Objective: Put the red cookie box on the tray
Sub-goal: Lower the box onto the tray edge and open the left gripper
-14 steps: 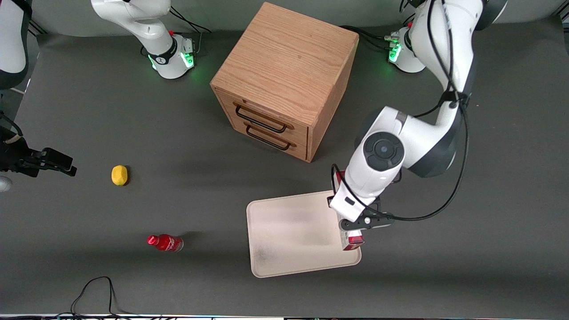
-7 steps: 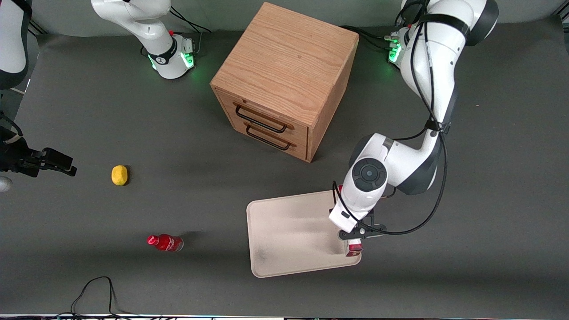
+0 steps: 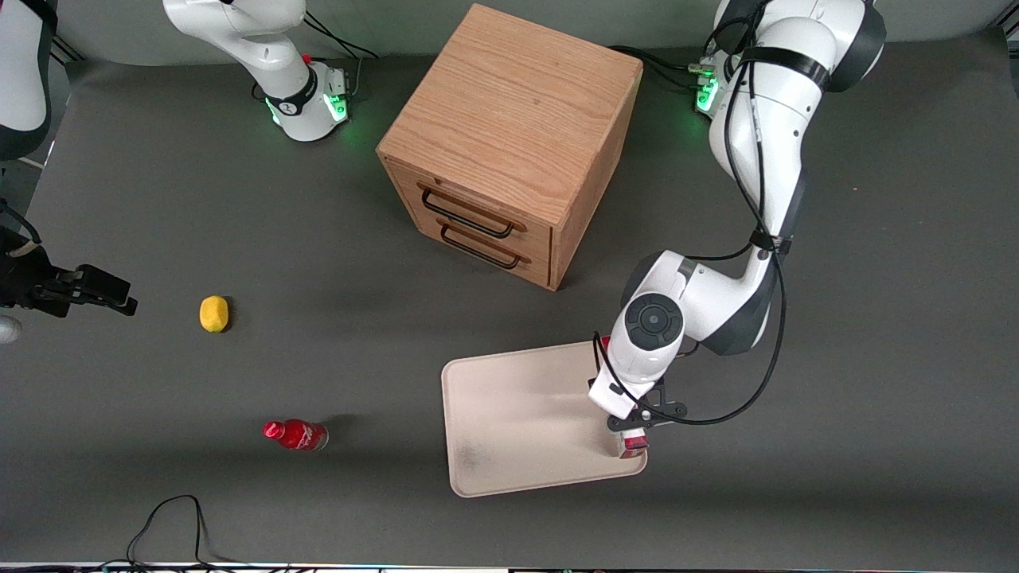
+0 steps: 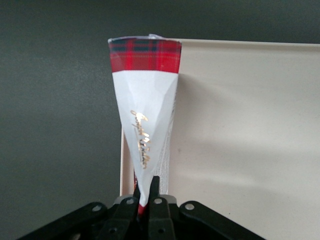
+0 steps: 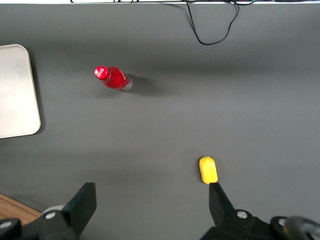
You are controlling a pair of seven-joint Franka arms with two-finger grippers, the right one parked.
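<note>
Front view: the left arm's gripper (image 3: 630, 430) hangs low over the flat cream rectangular tray (image 3: 509, 430) at its working-arm edge, with the long red-and-white cardboard cookie box (image 3: 634, 444) under it. Wrist view: the fingers (image 4: 150, 192) are clamped on the box (image 4: 145, 120) along the tray's rim (image 4: 240, 43). Looks like the set-down step, so next it probably just needs to let go.

cookie box (image 4: 145, 115) on tray (image 3: 517, 422) edge, in end effector (image 4: 147, 192)

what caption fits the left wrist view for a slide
Gripper shut on the red cookie box, holding it along the edge of the cream tray.
</note>
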